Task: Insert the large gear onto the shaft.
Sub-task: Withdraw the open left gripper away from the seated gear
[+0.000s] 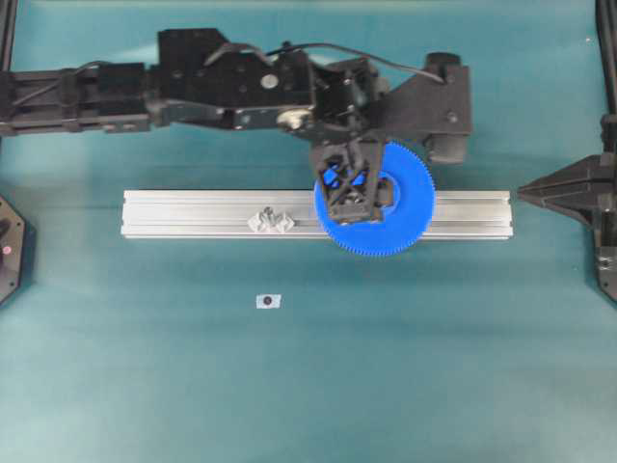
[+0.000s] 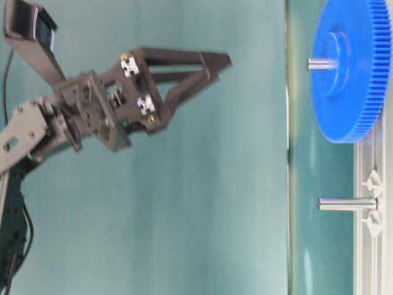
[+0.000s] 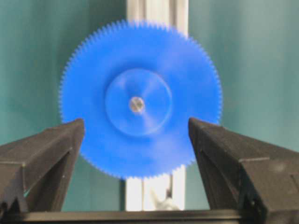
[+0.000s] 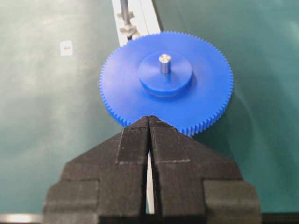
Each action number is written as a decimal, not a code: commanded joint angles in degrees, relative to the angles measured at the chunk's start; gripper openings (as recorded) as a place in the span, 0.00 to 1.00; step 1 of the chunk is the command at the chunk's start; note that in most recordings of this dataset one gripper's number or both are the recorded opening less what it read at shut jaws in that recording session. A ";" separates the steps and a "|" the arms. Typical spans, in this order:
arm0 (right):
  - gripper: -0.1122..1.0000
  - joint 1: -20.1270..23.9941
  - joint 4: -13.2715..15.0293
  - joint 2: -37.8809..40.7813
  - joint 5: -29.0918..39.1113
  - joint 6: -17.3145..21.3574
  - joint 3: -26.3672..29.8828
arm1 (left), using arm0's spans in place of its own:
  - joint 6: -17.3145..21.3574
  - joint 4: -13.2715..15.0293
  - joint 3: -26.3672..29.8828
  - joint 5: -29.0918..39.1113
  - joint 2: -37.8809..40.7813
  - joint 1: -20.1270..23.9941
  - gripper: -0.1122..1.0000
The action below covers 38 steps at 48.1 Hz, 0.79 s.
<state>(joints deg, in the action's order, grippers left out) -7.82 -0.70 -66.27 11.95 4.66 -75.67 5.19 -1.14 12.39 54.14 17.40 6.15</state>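
One blue gear (image 4: 166, 84) sits on the metal pin (image 4: 164, 63), on the rail (image 1: 193, 214). The left gripper (image 3: 135, 140) hovers above it, spread wide and empty. The right gripper (image 4: 149, 122) is pressed together.

A bright-blue plastic toothed gear disc (image 1: 386, 217) at centre right sits over a pale silver ribbed aluminium rail (image 1: 193, 214) on a plain teal table surface (image 1: 308, 386), with matte black robot arms (image 1: 231, 82) across the frame's top and a small white tag (image 1: 269, 301) below.
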 commanded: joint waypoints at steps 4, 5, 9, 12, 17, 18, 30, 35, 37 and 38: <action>0.13 -0.18 0.00 0.44 -0.09 0.53 0.53 | -0.97 -0.18 -3.08 -4.57 -5.36 -1.05 0.89; 0.13 -0.09 0.00 0.44 0.00 0.53 0.53 | -1.05 -0.18 -3.52 -5.19 -5.71 -1.14 0.89; 0.13 -0.18 0.00 0.44 0.00 0.53 0.53 | -1.23 -0.18 -5.10 -6.77 -6.86 -1.14 0.89; 0.13 -0.09 0.00 0.44 -0.09 0.53 0.62 | -1.58 -0.18 -6.06 -7.38 -7.82 -1.23 0.89; 0.13 -0.18 0.00 0.44 0.00 0.53 0.53 | -2.37 -0.18 -7.29 -7.47 -8.70 -1.14 0.89; 0.13 -0.09 0.00 0.44 -0.09 0.53 0.62 | -2.46 -0.18 -7.65 -7.56 -8.88 -1.23 0.89; 0.13 -0.18 0.00 0.44 0.00 0.53 0.62 | -2.90 -0.18 -11.25 -10.55 -11.34 -1.85 0.89; 0.13 -0.09 0.00 0.44 0.00 0.53 0.62 | -3.08 -0.18 -13.10 -13.10 -12.66 -1.93 0.89; 0.13 -0.09 0.09 0.44 -0.09 0.53 0.62 | -3.34 -0.18 -14.06 -13.89 -13.27 -1.93 0.89; 0.13 -0.09 0.09 0.35 0.00 0.53 0.62 | -3.52 -0.18 -14.50 -14.33 -13.45 -1.93 0.89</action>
<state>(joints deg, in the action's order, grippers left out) -7.82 -0.70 -66.27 12.22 4.66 -75.67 2.02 -1.14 -1.58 41.48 6.94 4.39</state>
